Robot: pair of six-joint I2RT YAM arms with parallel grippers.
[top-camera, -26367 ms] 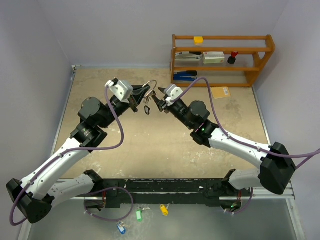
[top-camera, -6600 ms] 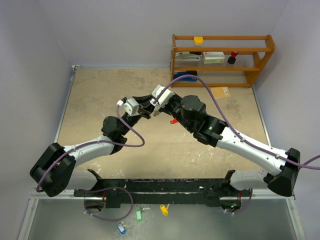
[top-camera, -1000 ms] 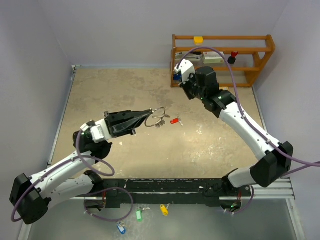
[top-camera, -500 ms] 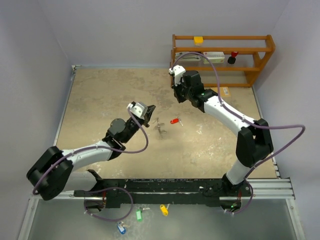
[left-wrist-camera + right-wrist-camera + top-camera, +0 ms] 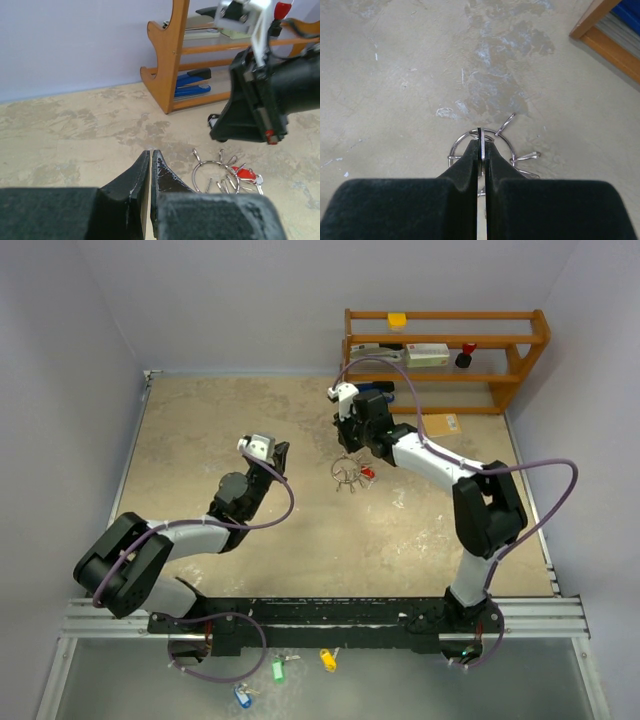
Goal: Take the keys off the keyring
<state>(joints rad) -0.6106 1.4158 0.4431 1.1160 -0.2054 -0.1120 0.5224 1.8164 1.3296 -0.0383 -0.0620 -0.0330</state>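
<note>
The keyring [image 5: 195,174] lies flat on the table [image 5: 200,430] in the middle of the frame, keys [image 5: 225,182] still on it. The right tool [image 5: 345,445] hangs just over it, pressed together. The left tool [image 5: 279,449], further left, is pressed together too, holding nothing. The thin ring could skid away when pinched.

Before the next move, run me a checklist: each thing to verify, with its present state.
1. Left claw clear of the keyring: ok, shut, empty, short of it.
2. Right claw has a grip: not ok, shut on nothing.
3. Keyring lying on the table: ok.
4. Silver keys off the ring: not ok, they fan around it.
5. Red-tagged key free of the ring: cannot tell.
</note>
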